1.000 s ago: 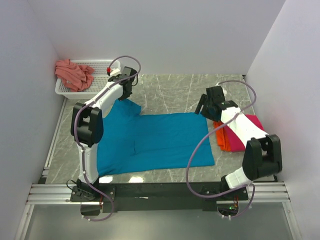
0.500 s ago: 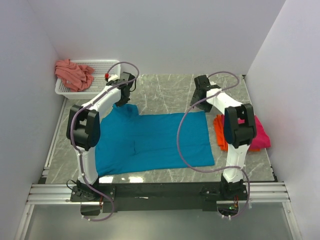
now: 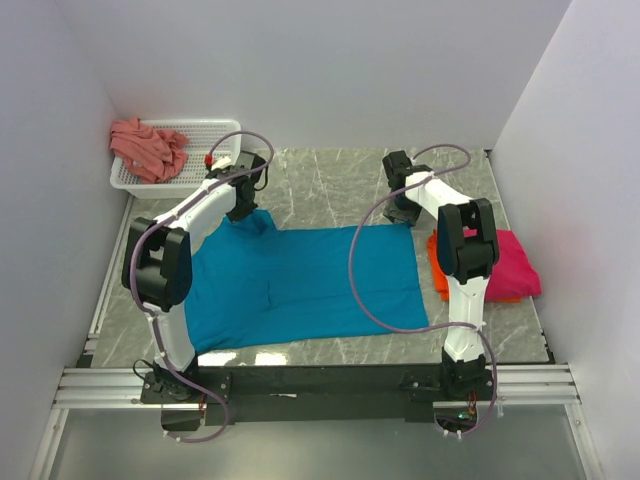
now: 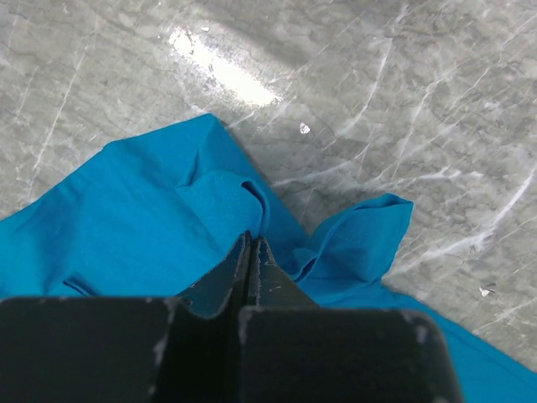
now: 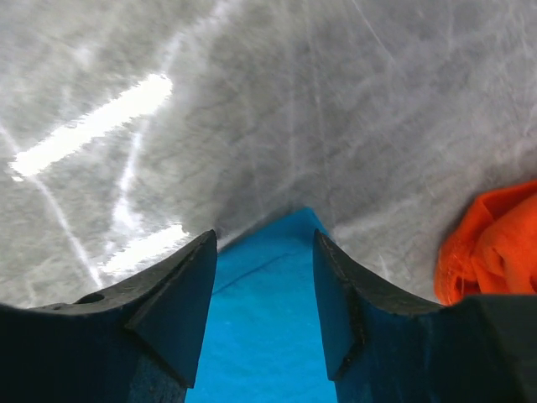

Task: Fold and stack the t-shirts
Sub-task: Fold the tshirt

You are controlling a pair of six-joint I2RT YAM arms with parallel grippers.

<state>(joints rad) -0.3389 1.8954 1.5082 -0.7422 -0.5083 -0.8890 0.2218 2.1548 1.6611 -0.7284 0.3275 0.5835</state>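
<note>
While the teal-blue cloth t-shirt lies spread across the middle of the grey marble-patterned table, you have both arms stretched out to its far edge. Its near and right parts lie flat. The far-left corner is rumpled, with a sleeve folded up into a loose flap.

Your left gripper sits at that rumpled corner. In the left wrist view its black fingers are pressed together, and their tips pinch a ridge of the blue cloth, which puckers toward them.

Your right gripper is at the shirt's far-right corner. Its jaws stand apart, and in the right wrist view the pointed blue corner shows in the gap between them, with bare marble beyond.

Just right of that corner you see the orange cloth t-shirt folded on the table, and the magenta-pink cloth t-shirt lies on top of it.

Well away, at the far-left corner of the table, the salmon-pink cloth t-shirt is crumpled in the white plastic mesh basket.
</note>
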